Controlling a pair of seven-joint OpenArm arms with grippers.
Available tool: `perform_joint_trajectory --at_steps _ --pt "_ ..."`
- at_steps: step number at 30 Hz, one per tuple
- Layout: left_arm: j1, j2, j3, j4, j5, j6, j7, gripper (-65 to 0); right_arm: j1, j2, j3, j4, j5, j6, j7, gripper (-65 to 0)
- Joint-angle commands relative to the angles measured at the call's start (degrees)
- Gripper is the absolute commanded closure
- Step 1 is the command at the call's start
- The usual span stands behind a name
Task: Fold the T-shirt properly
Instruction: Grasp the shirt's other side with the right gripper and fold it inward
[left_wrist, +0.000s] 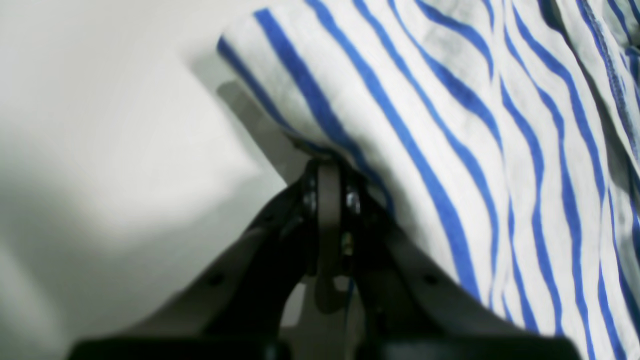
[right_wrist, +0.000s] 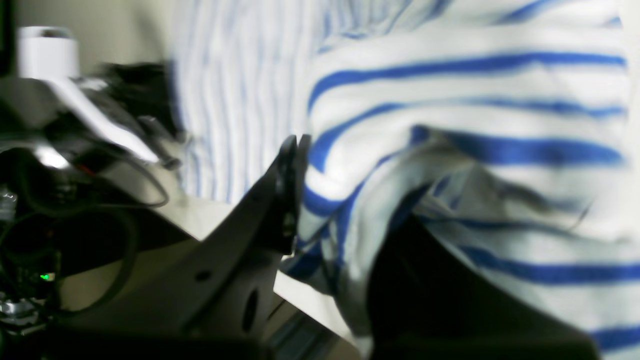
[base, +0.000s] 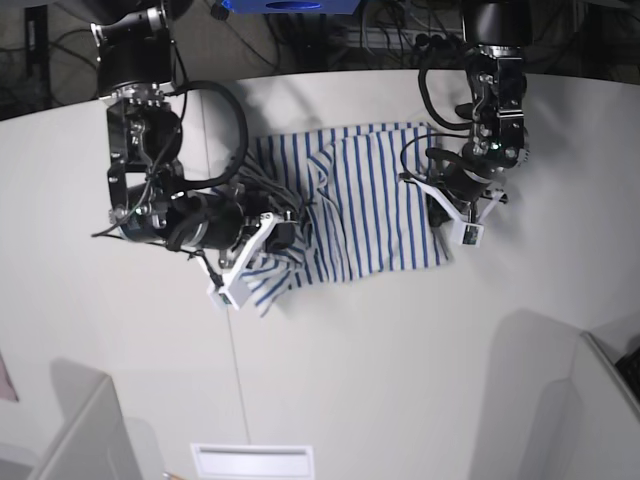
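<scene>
The T-shirt (base: 365, 205), white with blue stripes, lies bunched and partly folded in the middle of the white table (base: 400, 350). In the base view my left gripper (base: 437, 213) sits at the shirt's right edge, and my right gripper (base: 283, 232) at its lower left corner. Seen from the left wrist, the left gripper (left_wrist: 327, 167) is shut and pinches the edge of the striped T-shirt (left_wrist: 450, 150), which rises off the table. From the right wrist, the right gripper (right_wrist: 330, 210) is shut on a fold of the T-shirt (right_wrist: 450, 100); cloth drapes over one finger.
Cables and equipment (base: 330, 30) crowd the table's far edge. A thin seam (base: 232, 350) runs across the tabletop. A white slotted plate (base: 252, 460) lies at the near edge, with grey panels (base: 80, 440) at the near corners.
</scene>
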Motion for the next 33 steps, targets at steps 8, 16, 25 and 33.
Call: perform_joint_trajectory --at_steps 8,16,25,33 --pt "3.15 -2.10 0.10 0.11 1.20 0.10 2.94 0.0 -1.20 -5.95 -1.38 4.13 0.17 0.04 0.58 0.0" --pt "4.99 -2.18 -0.07 2.39 1.28 0.10 3.03 0.0 1.70 -6.83 -10.61 2.10 -0.27 -1.81 1.99 0.0" --pt "6.40 -2.62 -0.07 4.24 9.81 0.10 3.03 0.0 2.05 -7.27 -17.38 0.87 -0.27 -5.50 2.43 0.0" --pt "7.19 -2.62 0.10 4.33 9.72 0.01 3.03 0.0 2.66 -8.15 -21.95 -3.00 -0.27 -5.59 8.58 0.0"
